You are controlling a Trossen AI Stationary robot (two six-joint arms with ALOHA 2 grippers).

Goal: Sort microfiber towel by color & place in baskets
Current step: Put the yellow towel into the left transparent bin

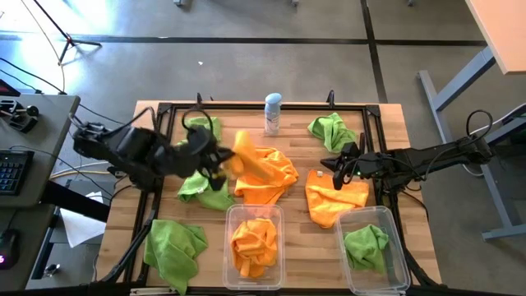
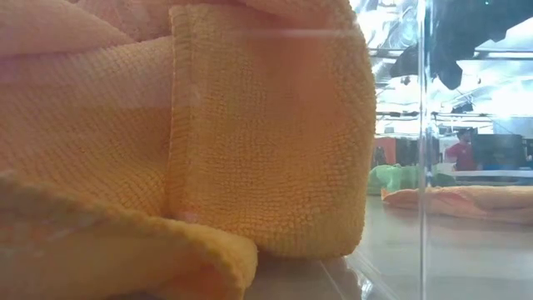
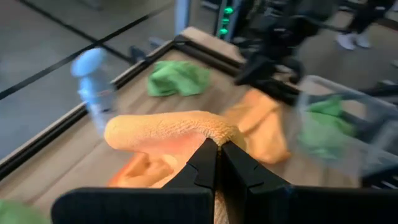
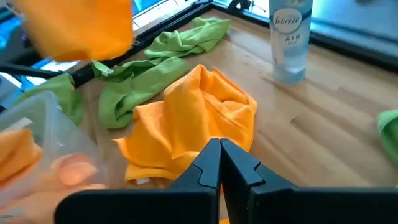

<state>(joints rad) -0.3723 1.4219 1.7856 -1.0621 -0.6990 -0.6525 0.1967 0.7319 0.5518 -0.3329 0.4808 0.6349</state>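
Note:
My left gripper (image 1: 223, 160) is over the table's middle, shut on an orange microfiber towel (image 1: 246, 152) that it holds above an orange heap (image 1: 271, 181). My right gripper (image 1: 339, 171) is shut at the far edge of another orange towel (image 1: 333, 201) lying flat on the table. Green towels lie at the far left (image 1: 201, 127), under the left arm (image 1: 197, 187), near left (image 1: 175, 247) and far right (image 1: 333, 130). The middle basket (image 1: 279, 215) holds an orange towel (image 2: 166, 142). The right basket (image 1: 393, 226) holds a green one (image 1: 366, 247). My left gripper pinches a bunched fold of the orange towel (image 3: 211, 132) between its two fingertips, coming from the table's left and slanting down. The cloth curls over the fingertips and juts out to one side (image 3: 143, 132), held up off the table. Whether its lower part reaches the heap, I cannot tell.
A white-and-blue spray can (image 1: 273, 113) stands at the far middle of the table. A black frame (image 1: 246, 105) runs along the wooden top's edges. A desk with a keyboard (image 1: 12, 168) stands left of the table. Beyond the table a person (image 2: 460, 150) shows in the low view.

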